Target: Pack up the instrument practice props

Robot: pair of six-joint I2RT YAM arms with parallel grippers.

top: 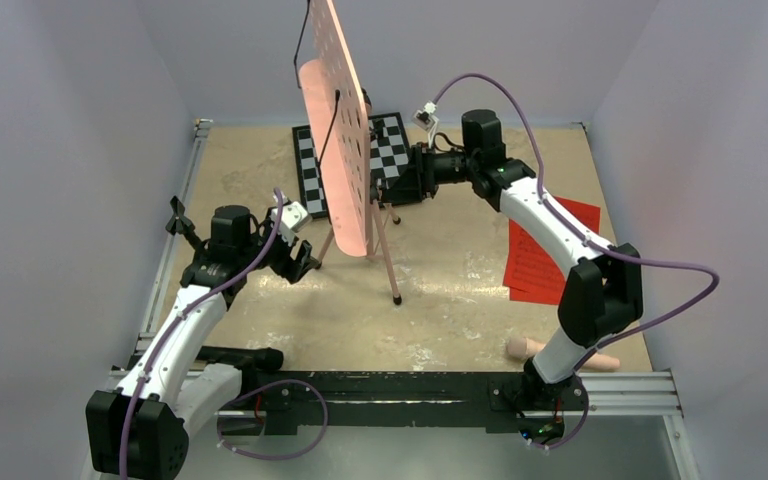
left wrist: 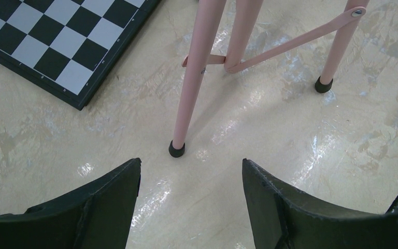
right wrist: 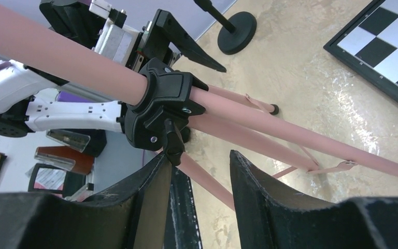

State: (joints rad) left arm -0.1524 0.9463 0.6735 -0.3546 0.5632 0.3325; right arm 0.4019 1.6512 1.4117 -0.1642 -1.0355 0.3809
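The pink music stand (top: 345, 120) stands upright mid-table, its perforated desk edge-on and its tripod legs (top: 385, 250) spread below. My left gripper (top: 305, 262) is open and empty, low beside the left leg. In the left wrist view its jaws (left wrist: 190, 168) stand wide apart, just short of that leg's black foot (left wrist: 176, 149). My right gripper (top: 392, 190) is open at the stand's black clamp collar (right wrist: 160, 104). The collar's knob (right wrist: 173, 145) sits at one fingertip and a pink leg runs behind the gap. Red sheets (top: 545, 250) lie at the right. The peach tube (top: 560, 352) lies by the right arm's base.
The chessboard (top: 390, 150) lies flat behind the stand and also shows in the left wrist view (left wrist: 46, 41). The black round-base peg stand (right wrist: 236, 31) stands beyond my left gripper, near the table's left side. Purple-grey walls close in the table on three sides.
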